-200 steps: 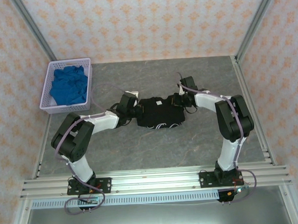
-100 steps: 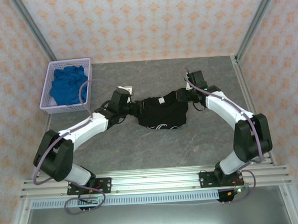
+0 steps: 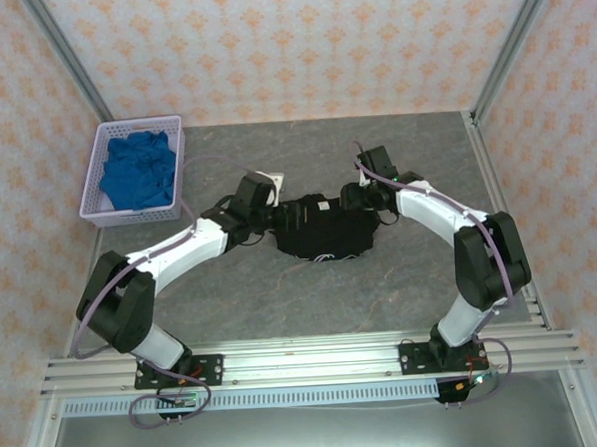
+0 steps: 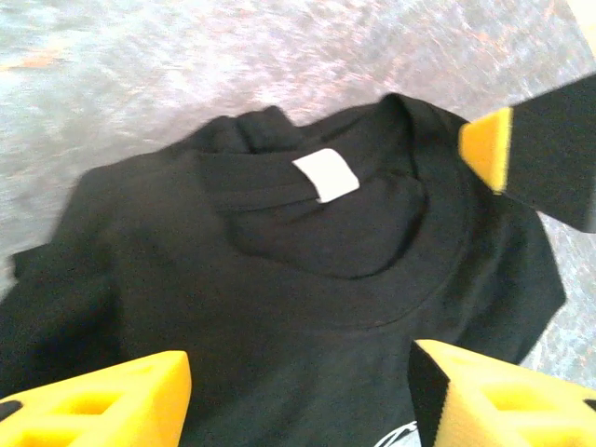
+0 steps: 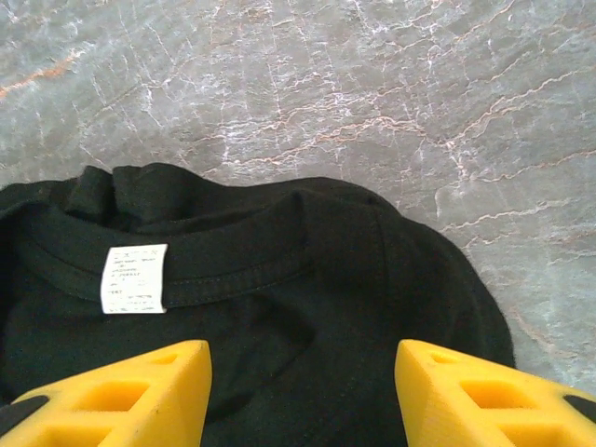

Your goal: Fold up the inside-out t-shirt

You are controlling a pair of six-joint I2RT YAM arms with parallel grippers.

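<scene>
The black t-shirt [image 3: 324, 232] lies bunched at the centre of the frame on the table [image 3: 283, 304], its long axis running left to right. The left claw [image 3: 278, 217] sits at its left end and the right claw [image 3: 357, 196] at its upper right corner. Both are spread and pinch nothing, and neither arm is nearer

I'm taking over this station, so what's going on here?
Two robot arms are working on a black t-shirt lying bunched mid-table. The left end effector and right end effector are over its left and right ends, both open and gripping nothing. The white neck tag faces up. A basket holding a blue cloth sits far left.
</scene>
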